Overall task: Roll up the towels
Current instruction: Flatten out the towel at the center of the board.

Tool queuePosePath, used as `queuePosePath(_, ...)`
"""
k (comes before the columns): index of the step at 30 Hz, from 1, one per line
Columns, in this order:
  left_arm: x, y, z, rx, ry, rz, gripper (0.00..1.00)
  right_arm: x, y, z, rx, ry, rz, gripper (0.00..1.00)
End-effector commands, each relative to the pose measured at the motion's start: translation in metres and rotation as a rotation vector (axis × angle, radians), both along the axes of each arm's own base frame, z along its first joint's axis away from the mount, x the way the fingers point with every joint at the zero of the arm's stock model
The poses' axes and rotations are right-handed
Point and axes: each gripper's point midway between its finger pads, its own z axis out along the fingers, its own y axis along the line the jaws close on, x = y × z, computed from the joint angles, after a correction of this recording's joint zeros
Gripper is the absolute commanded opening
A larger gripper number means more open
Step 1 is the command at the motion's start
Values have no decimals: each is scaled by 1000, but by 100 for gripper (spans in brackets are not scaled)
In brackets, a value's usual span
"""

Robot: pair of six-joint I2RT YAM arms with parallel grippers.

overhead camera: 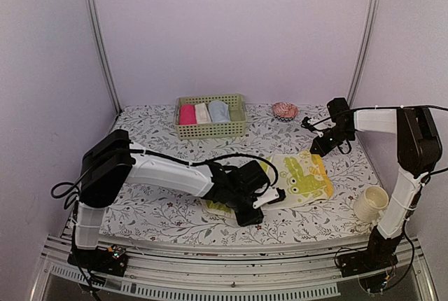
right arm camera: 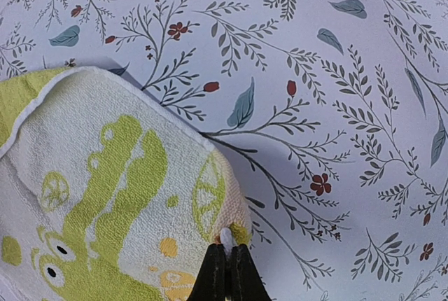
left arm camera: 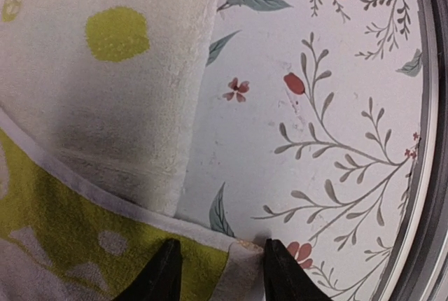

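The right gripper (right arm camera: 225, 248) has its jaws pressed together on one corner of the green towel (right arm camera: 105, 175), with a bit of pale hem pinched between the tips. The left gripper (left arm camera: 220, 245) has its jaws partly apart, one fingertip on either side of the towel's white hem at the opposite end, close to the near edge of the table (left arm camera: 336, 70).

The green towel lies mostly flat at the middle right of the table. Its long axis runs left to right, and the left end sits a little nearer the arm bases. It is yellow-green terry with pale panels and a cartoon frog-like print. At the left end a layer is turned over, so a paler face shows beside a brighter green one.

Further back stands a green slotted basket (overhead camera: 210, 131) holding three rolls side by side: a pink roll (overhead camera: 187, 114), a cream roll (overhead camera: 202, 113) and the blue towel (overhead camera: 219, 110), already rolled. A cream cup (overhead camera: 365, 206) stands at the near right; what it holds I cannot tell.
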Motion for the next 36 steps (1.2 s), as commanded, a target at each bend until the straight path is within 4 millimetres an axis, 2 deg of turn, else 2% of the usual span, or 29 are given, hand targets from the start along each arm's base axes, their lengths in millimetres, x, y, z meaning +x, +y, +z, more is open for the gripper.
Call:
queuePosePath(1,2,26,-27,145,-47,14,43,-4,0,-1,17,9,7,2)
queuePosePath(7,-11,9,9,36,-119,-46,46,-5,0,-5,13,18,9,2)
queuePosePath(11,-14,5,22,-3,-134,-54,40,-6,2,-4,23,21,11,2)
queuePosePath(15,-17,6,8,22,-104,-67,36,-6,2,-6,23,28,12,2)
queuePosePath(18,-21,4,-2,24,-59,-71,36,-7,3,-7,28,33,14,2)
queuePosePath(22,-13,4,-13,45,-61,-41,38,-8,2,-8,24,35,16,2)
queuePosePath(27,-12,2,-21,52,-46,-47,36,-9,3,-10,29,44,18,2)
queuePosePath(30,-8,6,-30,79,-56,-40,28,-9,3,-11,24,45,19,2)
queuePosePath(36,3,22,-43,170,-120,-12,2,-10,4,-17,27,63,22,2)
